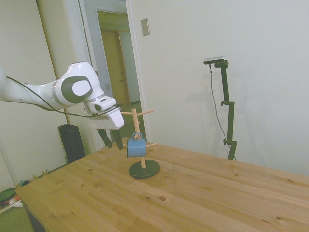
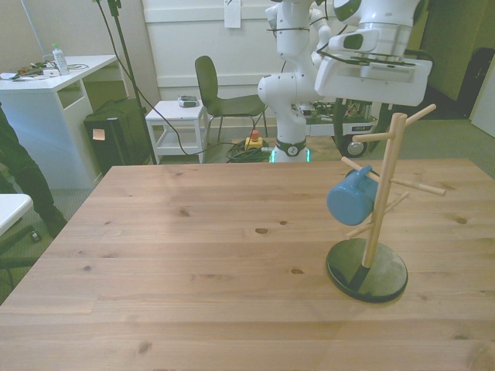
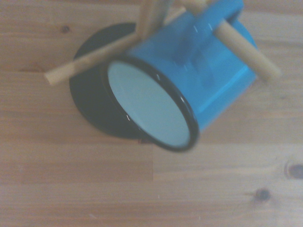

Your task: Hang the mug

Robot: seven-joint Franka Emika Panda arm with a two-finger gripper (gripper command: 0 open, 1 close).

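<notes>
— What does the robot look like in the side view?

— The arm [image 1: 43, 92] is glossy white, built of rounded segments, with a grey oval cap over one joint. A thin black cable loops along its underside to the wrist.

— And the end of it?

— The hand [image 1: 110, 138] has a flat, white, wedge-shaped body with two dark fingers [image 1: 117, 139] beneath it.

— Seen from the front?

— The same white body appears as a broad slab with a dark strip along its upper edge, black cables trailing above it.
</notes>
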